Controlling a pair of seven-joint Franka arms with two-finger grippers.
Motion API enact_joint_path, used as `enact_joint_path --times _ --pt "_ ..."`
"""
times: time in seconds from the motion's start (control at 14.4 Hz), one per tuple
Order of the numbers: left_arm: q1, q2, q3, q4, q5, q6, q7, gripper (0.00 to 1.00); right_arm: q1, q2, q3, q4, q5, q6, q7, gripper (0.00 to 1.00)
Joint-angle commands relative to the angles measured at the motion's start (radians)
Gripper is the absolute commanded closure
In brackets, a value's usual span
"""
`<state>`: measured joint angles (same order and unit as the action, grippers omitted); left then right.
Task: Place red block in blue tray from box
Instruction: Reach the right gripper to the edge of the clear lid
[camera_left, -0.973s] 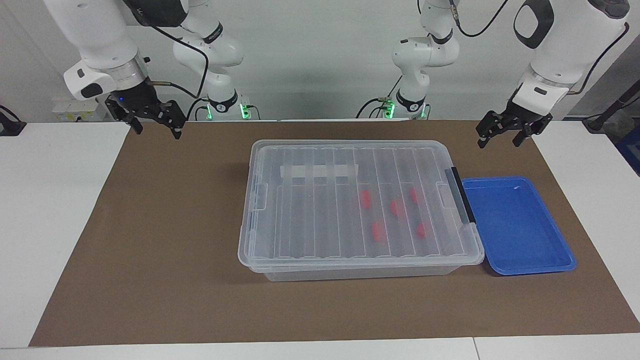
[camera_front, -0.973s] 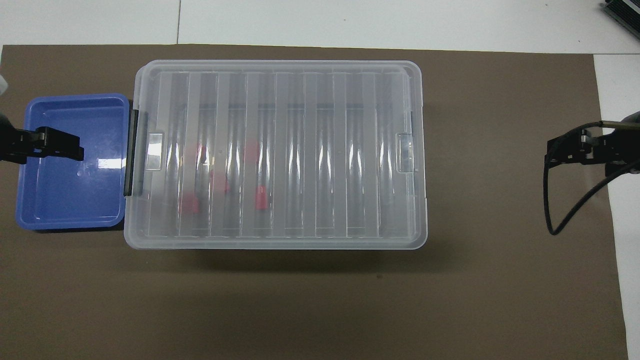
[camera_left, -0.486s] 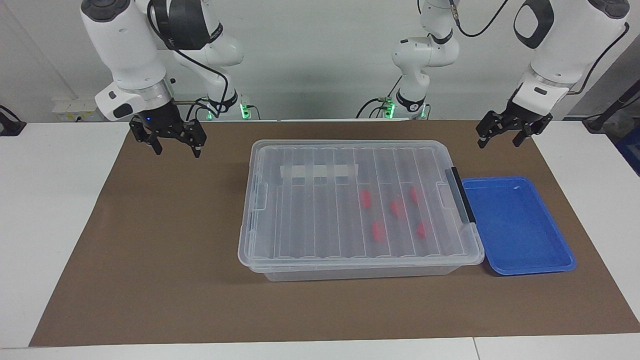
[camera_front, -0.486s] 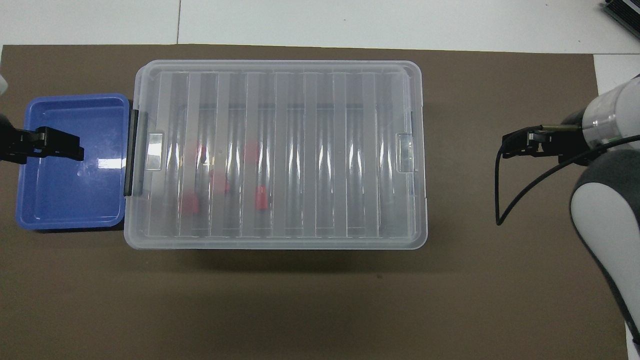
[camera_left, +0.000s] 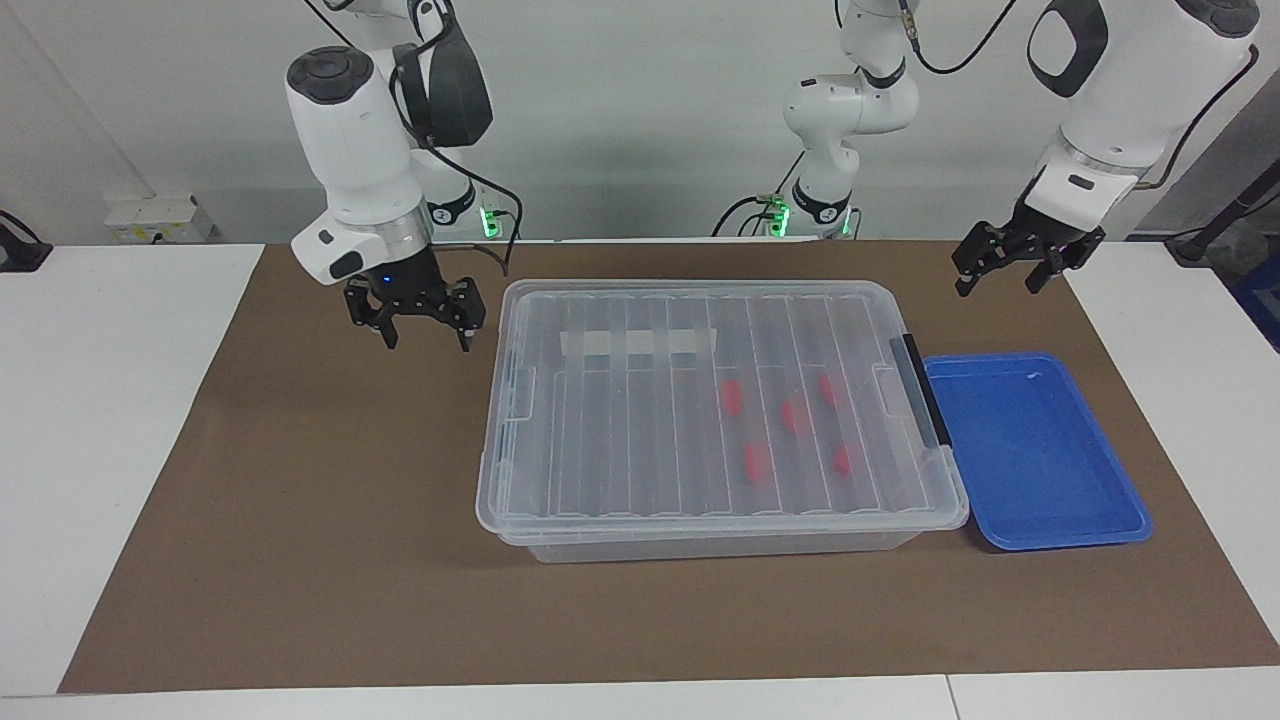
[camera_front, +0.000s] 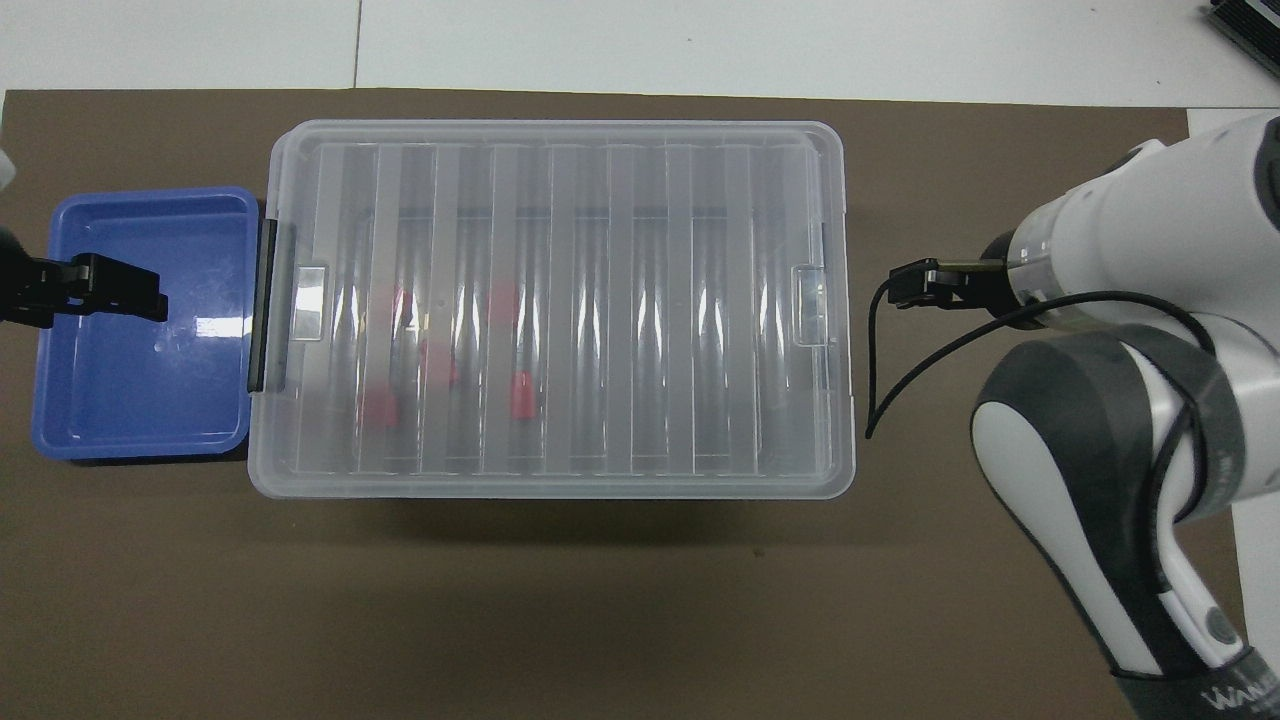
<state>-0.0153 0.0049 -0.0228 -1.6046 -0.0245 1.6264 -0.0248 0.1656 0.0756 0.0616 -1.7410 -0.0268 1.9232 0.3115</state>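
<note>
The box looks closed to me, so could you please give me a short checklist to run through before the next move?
1. Lid off the box: not ok, it is on.
2. Red blocks inside the box: ok, five show through the lid.
3. Blue tray bare, beside the box: ok.
4. Right pincer open, up beside the box's end: ok.
5. Left pincer open, waiting: ok.
</note>
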Motion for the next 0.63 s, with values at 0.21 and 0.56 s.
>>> enact_joint_path --times 0.21,0.56 --pt "0.003 -0.022 0.001 -0.029 -0.011 0.015 0.0 0.0 0.069 0.068 0.004 -0.012 -0.002 0.106 0.125 0.0" --pt "0.003 -0.022 0.001 -0.029 -0.009 0.015 0.0 0.0 0.074 0.079 0.003 -0.046 -0.015 0.122 0.155 0.03"
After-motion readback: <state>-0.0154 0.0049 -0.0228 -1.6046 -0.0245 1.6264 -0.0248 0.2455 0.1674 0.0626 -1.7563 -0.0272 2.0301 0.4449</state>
